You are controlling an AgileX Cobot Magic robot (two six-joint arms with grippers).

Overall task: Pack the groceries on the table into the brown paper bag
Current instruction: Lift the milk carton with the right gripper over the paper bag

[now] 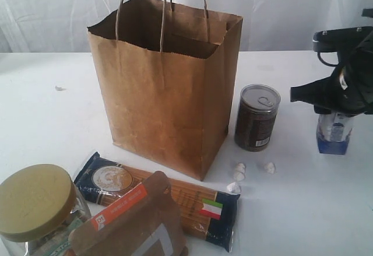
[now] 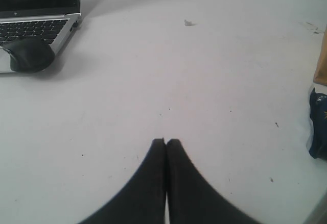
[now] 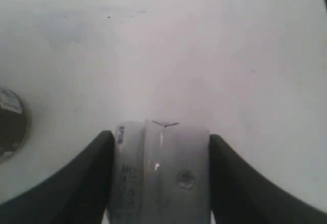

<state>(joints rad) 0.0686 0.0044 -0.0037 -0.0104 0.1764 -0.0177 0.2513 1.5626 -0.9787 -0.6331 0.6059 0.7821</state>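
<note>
Surface (image 1: pixel 303 209): one, white and flat, carrying every item listed but the carton, which the right claw holds above it.

Brown paper bag (image 1: pixel 157 98): one, upright at the middle of the surface, mouth open, two twisted loop handles (image 1: pixel 164 17) standing up.

Laptop (image 2: pixel 36 25): one, seen only in the left wrist view, at the far corner of the surface; one black mouse (image 2: pixel 28 55) rests on its front part, by the keyboard.

Long blue-ended spaghetti pack (image 1: pixel 195 209): one, lying flat in front of the bag, near its base.

Orange-labelled brown pouch (image 1: pixel 134 221): one, lying in front of the middle of the spaghetti pack and partly covering it.

Gold-lidded glass jar (image 1: pixel 35 200): one, upright, lid on, just beside the pouch at the near left corner of the exterior view.

Dark pull-tab can (image 1: pixel 256 119): one, upright, just right of the bag, apart from it.

Small blue-white carton (image 1: pixel 333 133): one, upright, right of the can and well apart from the bag — outside it.

Right claw (image 3: pixel 161 136): closed narrowly on the carton, one finger pressed to each side of its top.

Left claw (image 2: pixel 166 142): fingers pressed together, nothing between them, over a bare stretch of surface.

White scraps (image 1: pixel 240 166): four, small, scattered on the surface between the bag's front corner and the can — contents not identifiable.
</note>
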